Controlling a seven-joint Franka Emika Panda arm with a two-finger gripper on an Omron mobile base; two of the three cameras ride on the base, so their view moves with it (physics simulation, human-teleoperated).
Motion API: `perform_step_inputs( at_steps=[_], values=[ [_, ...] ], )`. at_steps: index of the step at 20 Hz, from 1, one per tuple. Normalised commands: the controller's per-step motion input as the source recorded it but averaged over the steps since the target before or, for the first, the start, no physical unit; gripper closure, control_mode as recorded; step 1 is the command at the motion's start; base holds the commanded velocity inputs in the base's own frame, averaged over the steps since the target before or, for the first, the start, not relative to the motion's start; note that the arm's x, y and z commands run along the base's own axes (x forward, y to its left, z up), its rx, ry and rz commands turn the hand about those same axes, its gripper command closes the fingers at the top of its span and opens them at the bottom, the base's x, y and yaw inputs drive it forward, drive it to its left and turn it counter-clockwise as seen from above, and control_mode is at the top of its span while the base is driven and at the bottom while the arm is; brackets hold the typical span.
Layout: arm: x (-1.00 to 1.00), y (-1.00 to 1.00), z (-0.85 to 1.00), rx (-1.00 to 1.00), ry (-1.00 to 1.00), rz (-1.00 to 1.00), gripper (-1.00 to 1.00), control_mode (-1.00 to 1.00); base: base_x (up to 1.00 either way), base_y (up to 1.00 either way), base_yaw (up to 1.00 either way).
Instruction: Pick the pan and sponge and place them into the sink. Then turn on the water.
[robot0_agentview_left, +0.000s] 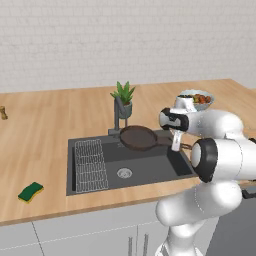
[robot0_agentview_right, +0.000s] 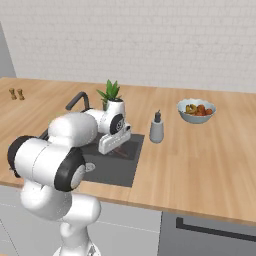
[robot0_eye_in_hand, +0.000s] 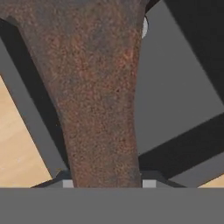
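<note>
The dark brown pan (robot0_agentview_left: 137, 137) hangs level over the back of the sink (robot0_agentview_left: 150, 172), close to the faucet (robot0_agentview_left: 117, 117). My gripper (robot0_agentview_left: 176, 145) is shut on the pan's long handle at the sink's right side. In the hand view the rusty handle (robot0_eye_in_hand: 100, 87) runs up from between my fingertips (robot0_eye_in_hand: 68, 183), with the grey basin (robot0_eye_in_hand: 175, 87) below it. The green and yellow sponge (robot0_agentview_left: 31, 192) lies on the counter, left of the sink near the front edge. No water is in view at the faucet.
A wire grid rack (robot0_agentview_left: 91, 165) lies in the sink's left half, with the drain (robot0_agentview_left: 124, 173) in the middle. A potted plant (robot0_agentview_left: 124, 99) stands behind the faucet. On the counter to the right are a soap bottle (robot0_agentview_right: 157, 129) and a bowl of food (robot0_agentview_right: 196, 110).
</note>
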Motion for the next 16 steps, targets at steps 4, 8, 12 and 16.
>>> perform_step_inputs(
  at_steps=[4,8,12,16],
  values=[
    [0.73,0.15,-0.76,-0.02,-0.04,0.06,1.0,-1.0,0.0,0.0,0.0],
    [0.56,0.07,-0.79,-0.03,-0.02,0.03,1.0,-1.0,0.0,0.0,0.0],
    [0.32,0.06,-0.82,-0.07,0.0,0.02,1.0,-1.0,0.0,0.0,0.0],
    [0.23,0.0,-0.74,-0.04,0.0,0.0,1.0,-1.0,0.0,0.0,0.0]
  ],
)
